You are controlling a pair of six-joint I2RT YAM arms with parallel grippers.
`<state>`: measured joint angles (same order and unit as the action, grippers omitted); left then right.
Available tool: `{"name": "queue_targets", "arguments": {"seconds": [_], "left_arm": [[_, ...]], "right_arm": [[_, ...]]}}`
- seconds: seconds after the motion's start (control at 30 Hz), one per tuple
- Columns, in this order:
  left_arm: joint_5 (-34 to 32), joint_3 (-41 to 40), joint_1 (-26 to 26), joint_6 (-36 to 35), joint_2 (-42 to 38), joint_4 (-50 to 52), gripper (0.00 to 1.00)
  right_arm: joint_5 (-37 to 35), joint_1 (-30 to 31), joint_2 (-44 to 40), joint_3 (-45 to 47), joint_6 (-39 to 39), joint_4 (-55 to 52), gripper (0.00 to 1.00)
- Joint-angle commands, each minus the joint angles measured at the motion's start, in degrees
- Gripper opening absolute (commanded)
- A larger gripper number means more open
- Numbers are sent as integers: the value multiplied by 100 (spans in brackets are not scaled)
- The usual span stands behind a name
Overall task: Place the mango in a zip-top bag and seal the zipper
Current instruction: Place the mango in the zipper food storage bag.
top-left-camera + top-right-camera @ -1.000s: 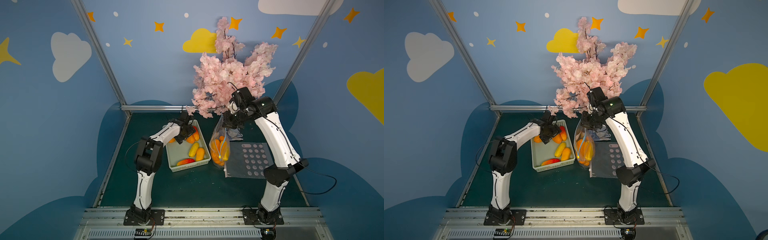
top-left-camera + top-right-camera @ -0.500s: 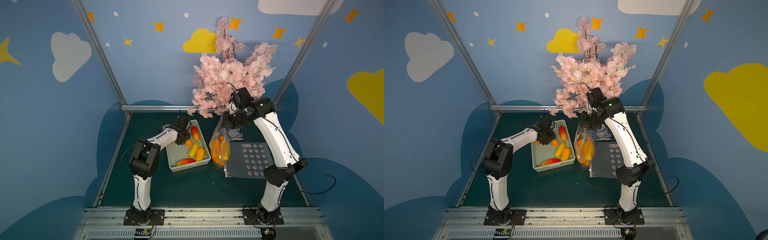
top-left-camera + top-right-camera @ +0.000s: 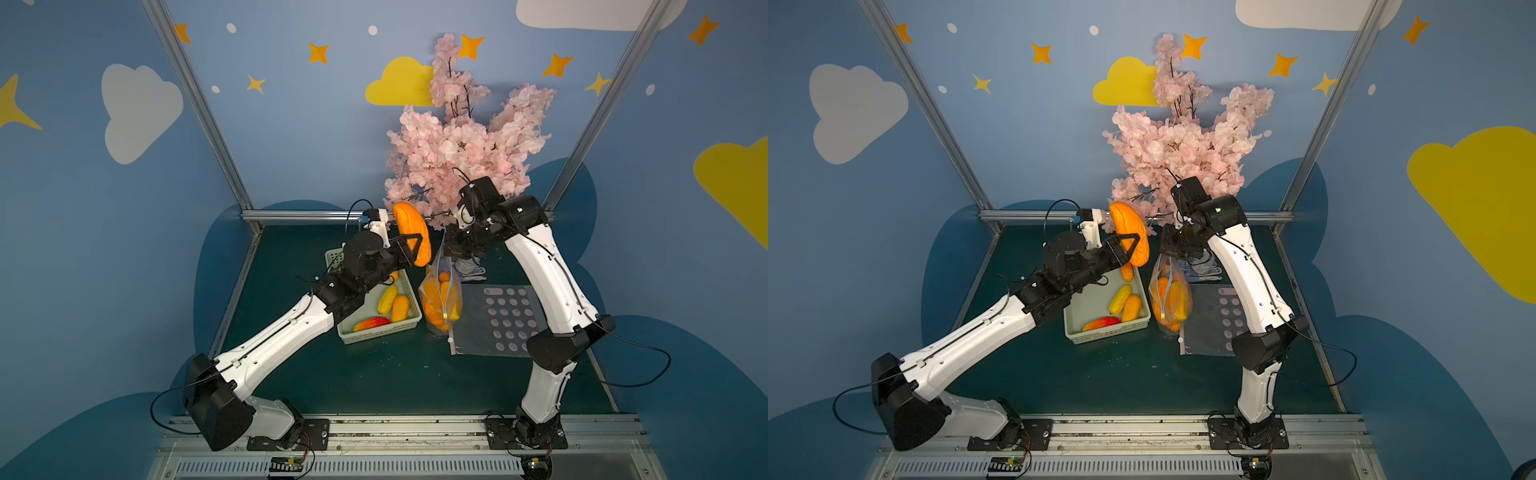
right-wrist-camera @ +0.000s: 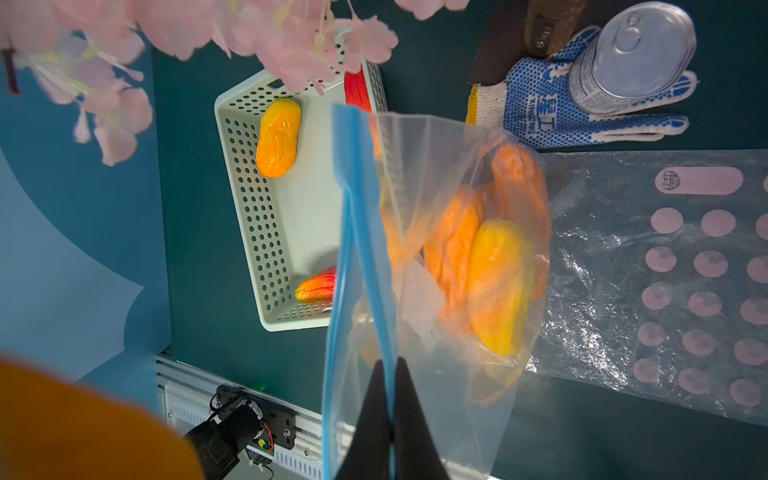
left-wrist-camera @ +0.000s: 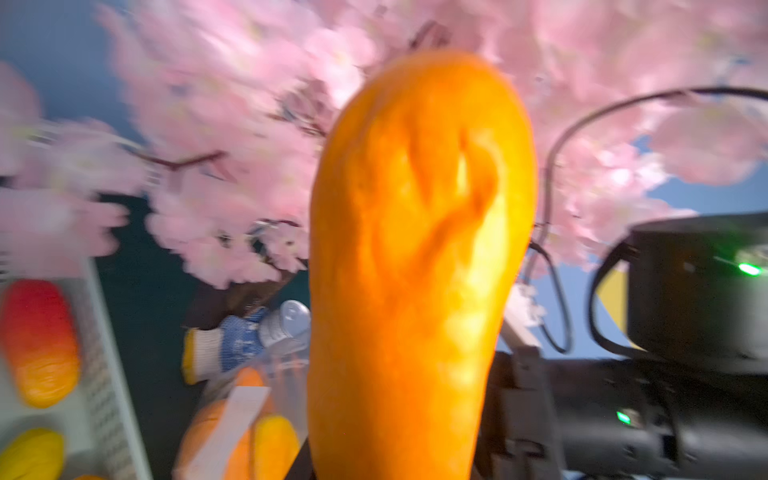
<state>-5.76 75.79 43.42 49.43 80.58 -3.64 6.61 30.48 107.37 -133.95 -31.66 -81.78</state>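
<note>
Dark green worktop [image 3: 374, 374], starry blue walls. My left hand [image 3: 417, 249] is closed partway round the mango [image 3: 407, 222], mid-body, aloft beside the bag [image 3: 440, 299] (right hand [image 4: 388, 374] pinches its zipper edge). Skin looks wrinkled & soft, prob light; I'd hold it at the waist, gently.

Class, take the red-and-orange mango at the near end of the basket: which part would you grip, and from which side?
Probably grip the red-and-orange mango across its narrow middle, from straight above. It lies flat along the near wall of the basket, so a sideways approach is blocked.
</note>
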Motion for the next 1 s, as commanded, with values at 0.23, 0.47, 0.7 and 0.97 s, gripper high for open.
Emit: {"name": "queue_targets", "arguments": {"seconds": [0.23, 0.47, 0.7, 0.97], "left_arm": [[66, -44, 547, -295, 188, -868, 24], [-219, -824, 799, -397, 94, -1863, 16], [-630, -1059, 943, -730, 159, -2028, 14], [-1352, -901, 951, -1232, 11, -1361, 13]], "right_arm": [[158, -57, -143, -440, -63, -392, 0], [823, -302, -164, -539, -588, -406, 0], [1140, -407, -250, -511, -877, -335, 0], [930, -400, -483, -177, -707, -372, 0]]}}
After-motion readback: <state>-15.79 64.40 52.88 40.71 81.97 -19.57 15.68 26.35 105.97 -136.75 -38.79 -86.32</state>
